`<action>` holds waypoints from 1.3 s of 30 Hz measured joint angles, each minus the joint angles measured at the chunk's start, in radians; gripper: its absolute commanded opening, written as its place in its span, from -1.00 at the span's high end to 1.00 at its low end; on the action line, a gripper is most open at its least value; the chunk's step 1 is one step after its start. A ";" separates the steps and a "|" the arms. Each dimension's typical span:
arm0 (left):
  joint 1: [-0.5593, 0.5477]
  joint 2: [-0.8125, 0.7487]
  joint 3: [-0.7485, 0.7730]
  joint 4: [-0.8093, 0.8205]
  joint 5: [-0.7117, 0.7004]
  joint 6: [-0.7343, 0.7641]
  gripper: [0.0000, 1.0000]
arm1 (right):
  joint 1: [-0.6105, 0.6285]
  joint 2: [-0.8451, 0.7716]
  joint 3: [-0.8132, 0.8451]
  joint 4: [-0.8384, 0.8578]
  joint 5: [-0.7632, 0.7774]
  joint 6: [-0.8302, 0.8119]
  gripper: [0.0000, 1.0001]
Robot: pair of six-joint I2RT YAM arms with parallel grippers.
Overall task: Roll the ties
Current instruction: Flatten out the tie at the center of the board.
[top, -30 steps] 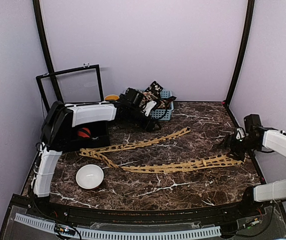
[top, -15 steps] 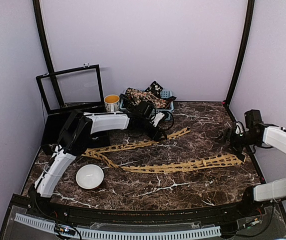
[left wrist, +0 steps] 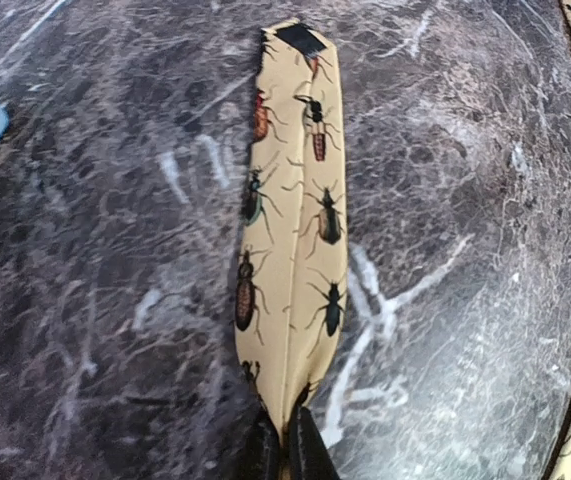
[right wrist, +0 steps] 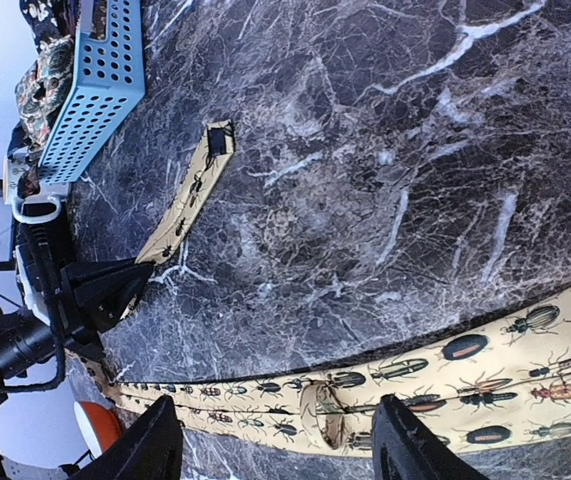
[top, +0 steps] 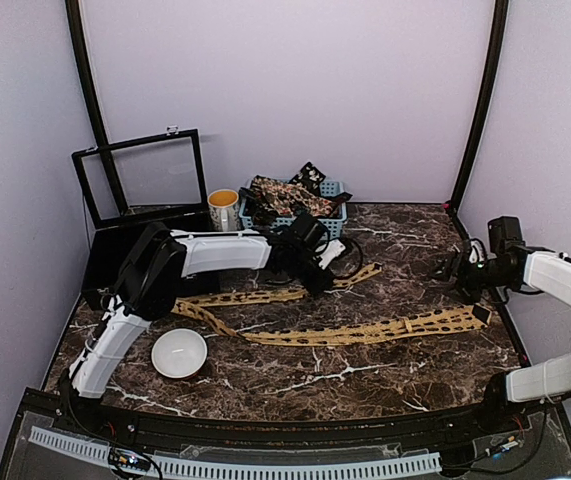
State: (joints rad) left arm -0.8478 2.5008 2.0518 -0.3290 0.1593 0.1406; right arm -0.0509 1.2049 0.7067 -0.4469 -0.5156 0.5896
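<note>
One mustard-tan tie [top: 365,330] printed with beetles lies flat on the dark marble table in a long V. Its narrow end [top: 368,268] points to the back right and its wide end lies at the right. My left gripper [top: 317,280] is shut on the narrow strip a little behind its tip. In the left wrist view the tie [left wrist: 290,230] runs away from my pinching gripper [left wrist: 283,452]. My right gripper [top: 462,282] hovers open over the wide part. In the right wrist view that part and its loop [right wrist: 405,375] lie under the gripper [right wrist: 285,445]. Dark printed ties [top: 285,192] are heaped in the basket.
A pale blue basket [top: 333,226] stands at the back centre, with a yellow-filled mug [top: 223,207] to its left. A black open case with a framed lid [top: 140,180] fills the back left corner. A white bowl [top: 179,352] sits at the front left, near the tie's bend.
My left arm came down to the tie's narrow strip and shut on it. My right gripper stayed above the wide end, its jaws slightly narrower.
</note>
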 measured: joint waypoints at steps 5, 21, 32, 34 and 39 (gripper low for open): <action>0.030 -0.093 0.008 -0.062 -0.126 -0.041 1.00 | 0.037 0.000 -0.028 0.042 -0.015 0.006 -0.11; 0.172 -0.720 0.144 0.067 -0.793 0.085 1.00 | 0.159 0.153 -0.166 0.109 -0.003 0.001 0.14; 0.240 -0.705 -0.052 0.885 -1.320 0.999 1.00 | 0.164 0.180 -0.159 0.134 -0.009 -0.029 0.19; 0.300 -0.704 -0.065 0.980 -1.376 1.093 1.00 | 0.166 0.185 -0.156 0.134 -0.008 -0.035 0.22; 0.430 -0.724 -0.105 1.116 -1.471 1.220 1.00 | 0.167 0.190 -0.152 0.127 0.003 -0.046 0.29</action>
State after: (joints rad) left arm -0.4175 1.7771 1.9469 0.7872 -1.3121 1.3609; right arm 0.1158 1.3945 0.5549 -0.3195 -0.5125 0.5434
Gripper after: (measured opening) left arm 0.023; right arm 0.372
